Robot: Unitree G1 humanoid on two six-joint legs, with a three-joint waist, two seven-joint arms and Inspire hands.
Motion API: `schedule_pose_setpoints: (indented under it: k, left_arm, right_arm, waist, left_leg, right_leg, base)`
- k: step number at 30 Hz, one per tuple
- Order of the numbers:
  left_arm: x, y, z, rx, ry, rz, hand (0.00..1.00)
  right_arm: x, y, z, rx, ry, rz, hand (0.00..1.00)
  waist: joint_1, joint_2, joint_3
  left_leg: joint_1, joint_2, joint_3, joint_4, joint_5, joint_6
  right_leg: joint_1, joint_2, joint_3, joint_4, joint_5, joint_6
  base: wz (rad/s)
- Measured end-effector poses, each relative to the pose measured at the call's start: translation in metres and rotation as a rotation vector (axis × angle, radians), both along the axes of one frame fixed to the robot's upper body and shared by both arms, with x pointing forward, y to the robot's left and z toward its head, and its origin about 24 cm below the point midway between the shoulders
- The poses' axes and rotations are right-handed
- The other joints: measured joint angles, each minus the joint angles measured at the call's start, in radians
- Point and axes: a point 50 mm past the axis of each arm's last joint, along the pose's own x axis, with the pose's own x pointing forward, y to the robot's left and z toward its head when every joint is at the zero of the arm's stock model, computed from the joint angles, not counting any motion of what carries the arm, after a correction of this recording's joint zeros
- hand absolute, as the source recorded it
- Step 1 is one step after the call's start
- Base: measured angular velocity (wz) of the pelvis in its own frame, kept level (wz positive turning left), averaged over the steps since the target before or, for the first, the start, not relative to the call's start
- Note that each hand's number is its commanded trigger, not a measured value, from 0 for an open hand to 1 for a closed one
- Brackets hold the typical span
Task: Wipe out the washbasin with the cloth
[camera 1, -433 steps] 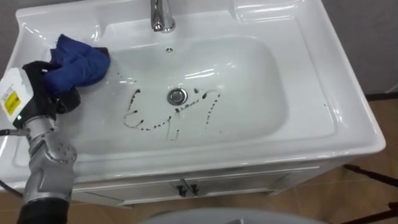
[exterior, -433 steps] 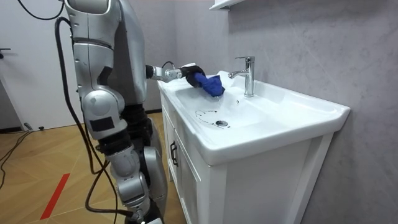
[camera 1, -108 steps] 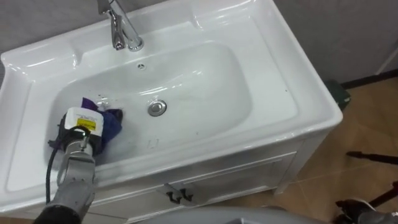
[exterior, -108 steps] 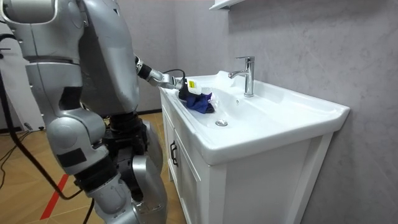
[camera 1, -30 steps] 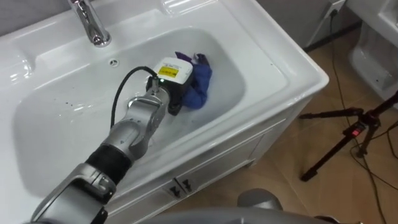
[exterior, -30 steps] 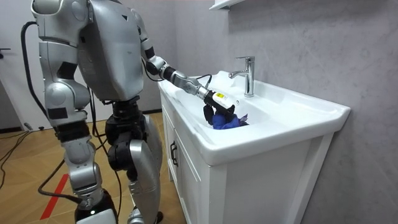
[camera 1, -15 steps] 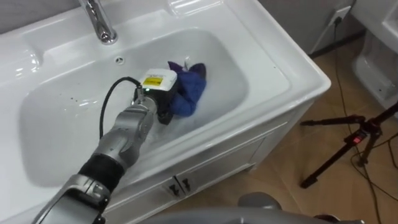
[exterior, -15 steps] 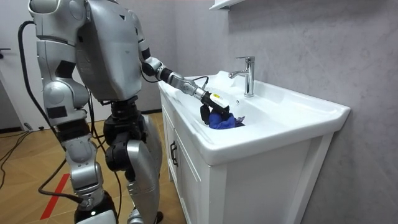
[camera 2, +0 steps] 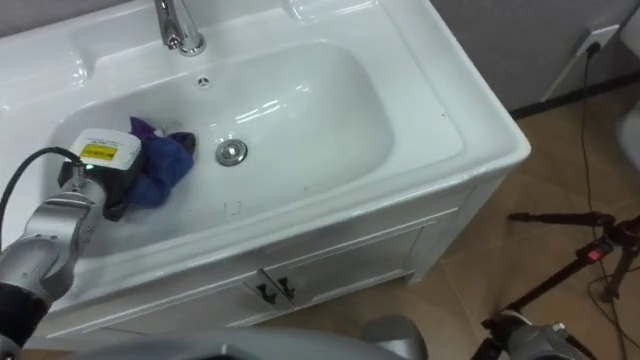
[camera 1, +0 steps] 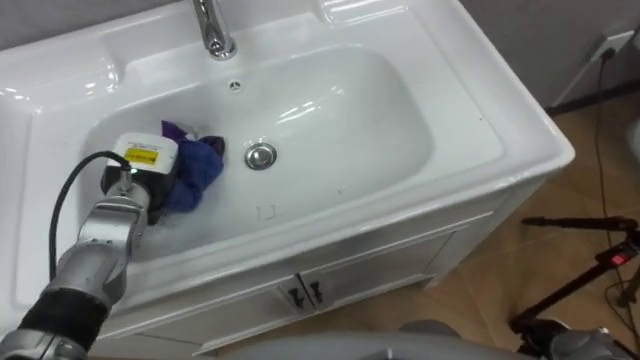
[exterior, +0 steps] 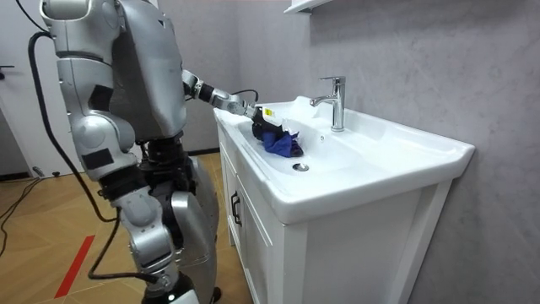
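My left hand (camera 1: 140, 180) is low in the left part of the basin (camera 1: 345, 115), fingers closed round the blue cloth (camera 1: 198, 168). The cloth bunches out to the right of my hand, just left of the drain (camera 1: 260, 155).

support: white basin (camera 1: 480, 130) on a white cabinet (camera 1: 350, 272), which stands on a wooden floor (camera 1: 570, 260) | back rim: chrome tap (camera 1: 212, 28), upright | bowl: drain (camera 1: 260, 155) at the middle, crumpled blue cloth (camera 1: 197, 170) just left of it
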Motion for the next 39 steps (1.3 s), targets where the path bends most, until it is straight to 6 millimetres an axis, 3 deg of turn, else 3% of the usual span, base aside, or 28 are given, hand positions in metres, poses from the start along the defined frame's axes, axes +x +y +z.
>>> schedule_pose_setpoints:
  k: [6, 9, 14, 18, 33, 39]
  left_arm:
    - [-0.013, -0.002, -0.003, 0.044, -0.05, -0.039, 1.0]
    - [-0.022, -0.001, -0.006, 0.079, -0.078, -0.049, 1.0]
    - [-0.042, -0.005, -0.015, 0.176, -0.099, -0.085, 1.0]
    - [-0.044, -0.011, -0.016, 0.212, -0.114, -0.104, 1.0]
    - [-0.046, -0.017, -0.018, 0.239, -0.128, -0.123, 1.0]
    - [-0.047, -0.024, -0.021, 0.22, -0.133, -0.149, 1.0]
  right_arm:
    - [0.004, -0.005, 0.003, -0.029, 0.006, 0.052, 0.0]
    - [0.001, -0.005, 0.003, -0.044, 0.024, 0.08, 0.0]
    - [-0.005, -0.01, 0.004, -0.061, 0.033, 0.042, 0.0]
    - [-0.004, -0.011, 0.004, -0.074, 0.027, 0.041, 0.0]
    - [-0.001, -0.011, 0.005, -0.089, -0.021, 0.053, 0.0]
    - [0.0, -0.006, 0.003, -0.059, -0.057, 0.039, 0.0]
  waist:
    - [0.028, -0.005, -0.001]
    - [0.039, -0.014, -0.0058]
    - [0.064, -0.023, -0.0102]
    - [0.08, -0.026, -0.0093]
    - [0.079, -0.021, -0.0055]
    - [0.068, -0.016, -0.0014]
  left_leg:
    - [0.002, -0.001, -0.015, -0.002, 0.006, -0.012]
    - [0.003, 0.0, -0.024, -0.002, 0.01, -0.02]
    - [0.038, 0.005, -0.042, -0.005, 0.015, -0.028]
    - [0.046, 0.005, -0.056, -0.006, 0.017, -0.031]
    - [0.054, -0.001, -0.082, -0.019, 0.021, -0.038]
    - [0.07, -0.019, -0.081, -0.061, 0.033, -0.048]
  right_leg:
    - [-0.003, 0.0, -0.014, 0.023, -0.026, -0.013]
    - [-0.007, 0.0, -0.017, 0.028, -0.043, -0.022]
    - [0.031, 0.008, -0.025, 0.025, -0.05, -0.034]
    - [0.041, 0.007, -0.049, 0.023, -0.051, -0.035]
    - [0.059, 0.004, -0.078, -0.006, -0.055, -0.035]
    - [0.057, -0.011, -0.084, 0.002, -0.063, -0.027]
  base:
    - [0.04]
    - [-0.02]
    - [-0.04]
    - [0.06]
    - [0.05]
    - [0.06]
